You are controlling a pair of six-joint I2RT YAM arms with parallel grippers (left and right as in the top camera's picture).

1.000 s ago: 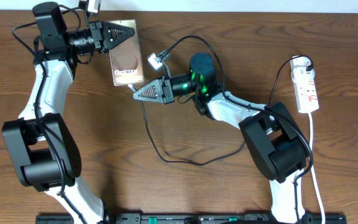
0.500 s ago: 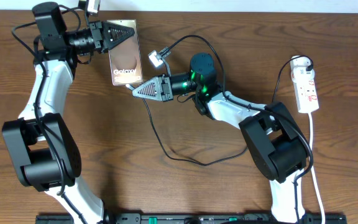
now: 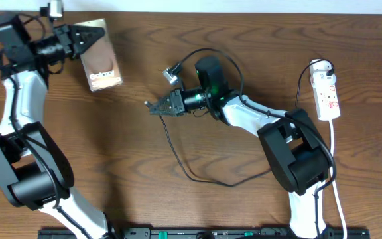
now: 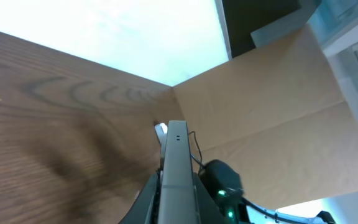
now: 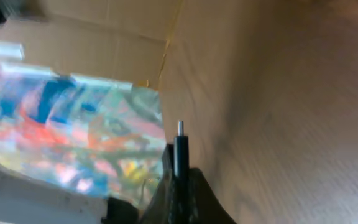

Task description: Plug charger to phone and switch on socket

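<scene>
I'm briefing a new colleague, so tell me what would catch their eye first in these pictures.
First, the left fingers clamp the phone near the table's far-left corner, its white lettering visible from above. Mid-table, the right fingers pinch the charger, its tip pointing left toward the phone across a wide gap. The white socket lies apart at the right edge.
</scene>
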